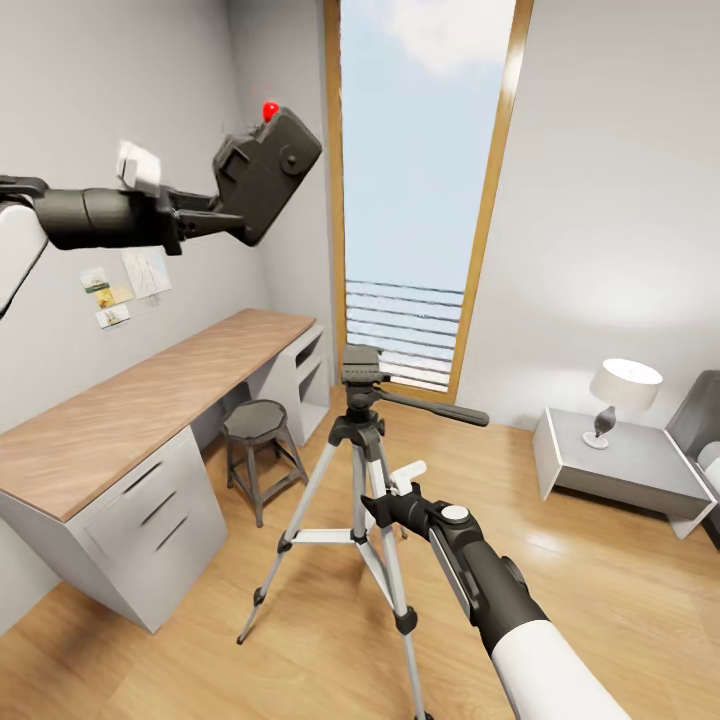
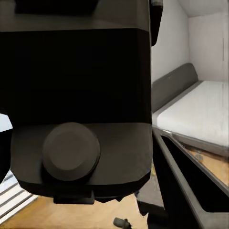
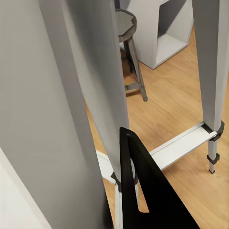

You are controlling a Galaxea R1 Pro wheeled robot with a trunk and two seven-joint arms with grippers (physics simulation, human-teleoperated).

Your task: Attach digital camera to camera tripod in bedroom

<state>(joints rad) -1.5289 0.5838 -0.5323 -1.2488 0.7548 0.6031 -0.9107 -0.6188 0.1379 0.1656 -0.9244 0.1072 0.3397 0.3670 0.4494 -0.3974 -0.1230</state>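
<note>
The small black digital camera [image 1: 266, 172] with a red top button is held pinched in the left gripper [image 1: 222, 213], raised high by the wood-framed window [image 1: 428, 190], well above the silver-legged tripod [image 1: 357, 500] standing on the light plank floor [image 1: 570, 590]. The right gripper [image 1: 385, 503] is seen close against a tripod leg beneath the dark grey head; whether its fingers are spread or pressed together cannot be told.

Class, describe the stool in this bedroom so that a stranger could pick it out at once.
Start at the tall window, then follow the wood-topped desk along the left wall. The stool stands on the floor at its edge: short, dark grey, round-seated, unlike the taller silver camera tripod nearby.
</note>
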